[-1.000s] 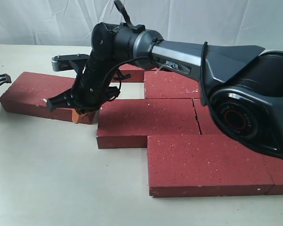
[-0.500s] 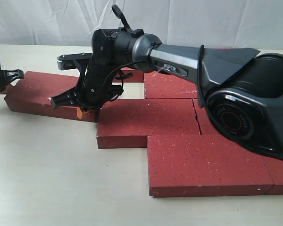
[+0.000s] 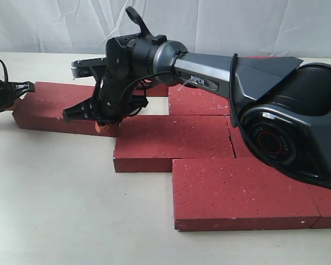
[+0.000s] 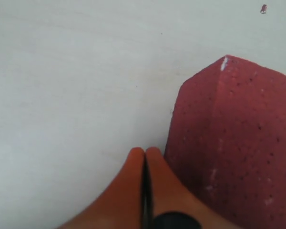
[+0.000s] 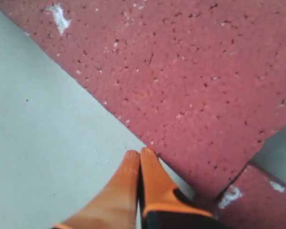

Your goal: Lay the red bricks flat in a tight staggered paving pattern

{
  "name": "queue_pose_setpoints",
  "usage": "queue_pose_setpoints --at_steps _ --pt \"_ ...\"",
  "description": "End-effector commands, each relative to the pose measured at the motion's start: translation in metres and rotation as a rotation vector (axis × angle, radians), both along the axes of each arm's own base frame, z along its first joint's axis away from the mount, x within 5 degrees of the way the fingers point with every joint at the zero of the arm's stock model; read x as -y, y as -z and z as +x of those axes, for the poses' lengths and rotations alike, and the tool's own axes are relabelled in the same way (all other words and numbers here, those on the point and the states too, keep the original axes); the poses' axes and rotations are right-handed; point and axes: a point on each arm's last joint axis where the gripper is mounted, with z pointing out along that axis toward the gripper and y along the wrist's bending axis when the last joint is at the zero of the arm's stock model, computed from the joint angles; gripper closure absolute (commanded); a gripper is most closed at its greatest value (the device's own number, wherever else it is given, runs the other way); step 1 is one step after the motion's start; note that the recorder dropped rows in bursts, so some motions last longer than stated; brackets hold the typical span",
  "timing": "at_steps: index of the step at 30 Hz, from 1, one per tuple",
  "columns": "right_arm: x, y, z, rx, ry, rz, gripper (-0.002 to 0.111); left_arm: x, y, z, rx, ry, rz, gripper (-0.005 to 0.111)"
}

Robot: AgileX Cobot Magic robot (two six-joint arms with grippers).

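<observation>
The left gripper [image 4: 144,151] and right gripper [image 5: 139,153], both pinched closed and empty, flank the loose red brick [image 3: 49,105] on the worktop [image 3: 55,193].

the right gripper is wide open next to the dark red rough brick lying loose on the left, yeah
No: the right gripper is shut, its orange fingers pressed together, as the right wrist view shows. It is next to the loose dark red rough brick.

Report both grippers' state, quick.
Left gripper: closed, empty, tips beside the loose brick.
Right gripper: closed, empty, tips at that brick's long edge.
</observation>
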Motion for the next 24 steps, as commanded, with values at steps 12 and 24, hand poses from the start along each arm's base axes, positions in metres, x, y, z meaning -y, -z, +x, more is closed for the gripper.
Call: queue_pose_setpoints --at_steps 12,24 --pt "0.001 -0.006 0.013 0.104 0.077 0.039 0.109 0.002 0.003 0.002 0.002 -0.004 0.01 0.107" --pt "0.004 -0.059 0.014 0.205 0.129 0.138 0.109 0.006 0.002 0.001 -0.002 0.023 -0.021 0.107"
